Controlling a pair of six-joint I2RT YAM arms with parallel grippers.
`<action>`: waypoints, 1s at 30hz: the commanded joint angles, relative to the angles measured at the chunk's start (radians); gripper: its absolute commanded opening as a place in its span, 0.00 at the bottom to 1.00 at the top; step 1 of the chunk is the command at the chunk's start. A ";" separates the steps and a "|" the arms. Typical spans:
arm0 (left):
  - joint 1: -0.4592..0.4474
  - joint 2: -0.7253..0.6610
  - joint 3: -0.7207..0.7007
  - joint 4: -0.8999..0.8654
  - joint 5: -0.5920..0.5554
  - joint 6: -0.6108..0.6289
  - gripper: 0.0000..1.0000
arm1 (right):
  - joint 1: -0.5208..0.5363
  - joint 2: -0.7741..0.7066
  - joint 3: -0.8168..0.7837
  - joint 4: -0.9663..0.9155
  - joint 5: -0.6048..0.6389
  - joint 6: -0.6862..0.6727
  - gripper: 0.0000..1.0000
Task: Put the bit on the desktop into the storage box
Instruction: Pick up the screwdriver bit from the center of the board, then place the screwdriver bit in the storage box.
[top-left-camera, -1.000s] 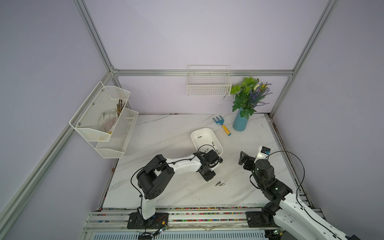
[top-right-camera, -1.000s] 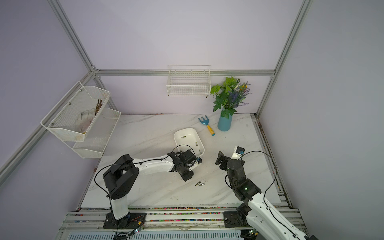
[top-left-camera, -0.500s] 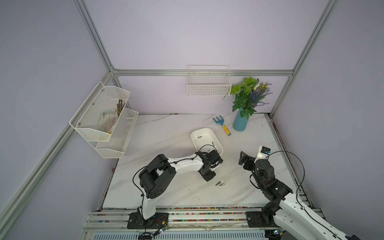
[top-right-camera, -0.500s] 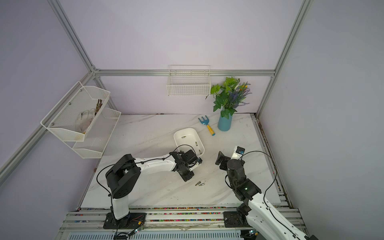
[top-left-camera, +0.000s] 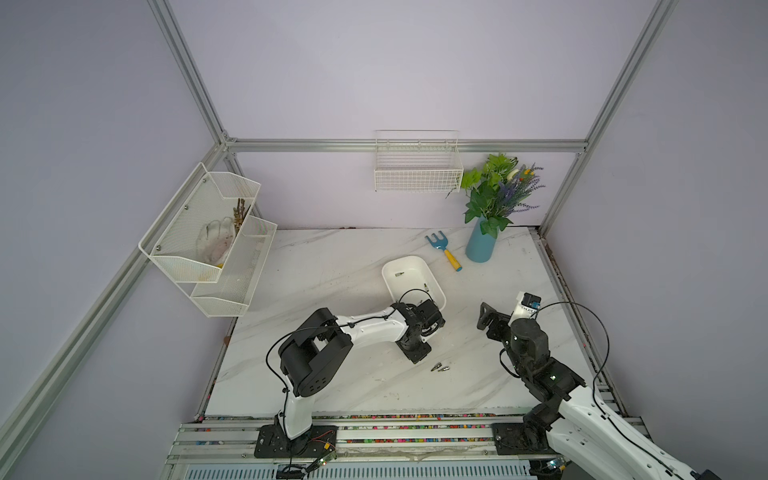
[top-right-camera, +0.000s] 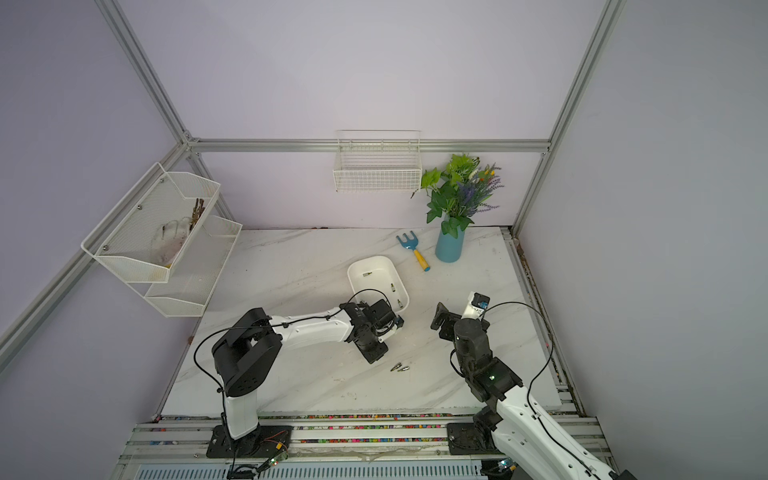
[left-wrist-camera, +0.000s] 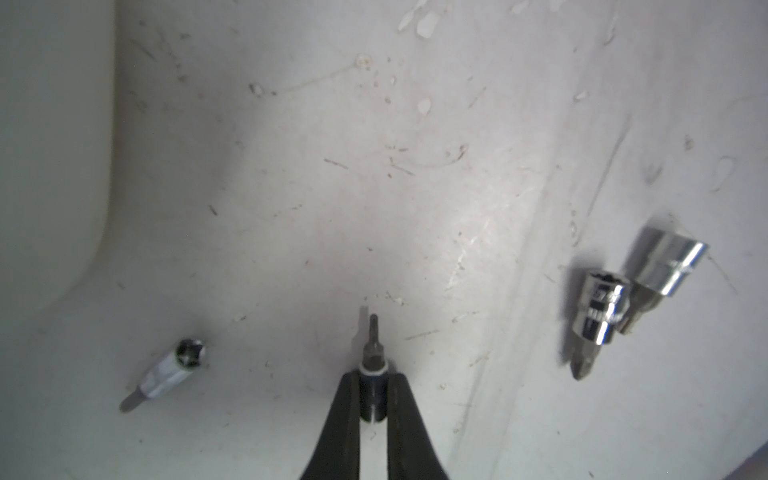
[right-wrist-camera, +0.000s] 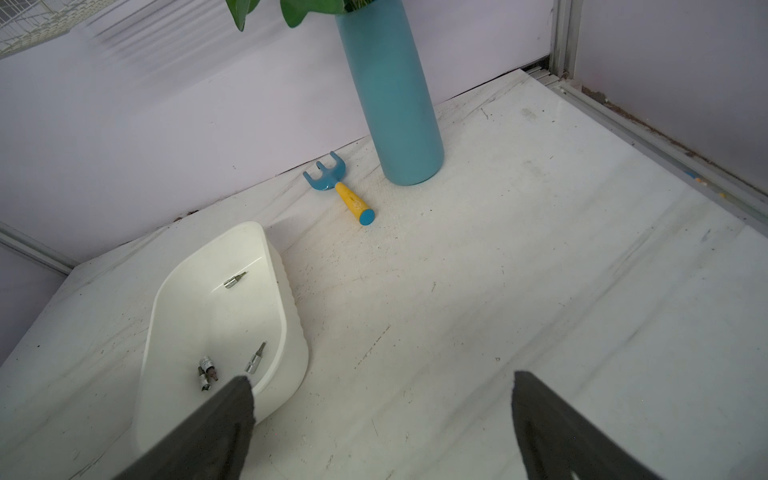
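My left gripper (left-wrist-camera: 374, 377) had just pressed shut on a bit (left-wrist-camera: 372, 353) down at the desk (top-left-camera: 332, 270), so the grasp looked made and the lift was due. Only the left wrist view showed that pinch, and a loose bit (left-wrist-camera: 172, 374) I could not find from above. In a top view two more bits (top-left-camera: 440, 368) lay at 4 o'clock from that gripper, with the box (top-left-camera: 409, 266) at 12 o'clock. My right gripper (right-wrist-camera: 381, 377) hung spread wide and empty.

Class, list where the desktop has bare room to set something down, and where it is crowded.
Bare: marble between the mesh rack and the storage box, and the front strip by the rail. Crowded: around the left tool, beside two loose bits.
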 joint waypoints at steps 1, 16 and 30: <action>-0.005 -0.027 0.012 0.008 -0.017 -0.030 0.08 | -0.005 -0.006 -0.005 0.019 0.014 0.006 1.00; 0.010 -0.199 0.059 0.044 -0.161 -0.108 0.09 | -0.005 -0.010 -0.005 0.018 0.014 0.007 1.00; 0.173 -0.078 0.227 0.180 -0.191 -0.116 0.09 | -0.005 -0.004 -0.005 0.022 -0.005 0.003 1.00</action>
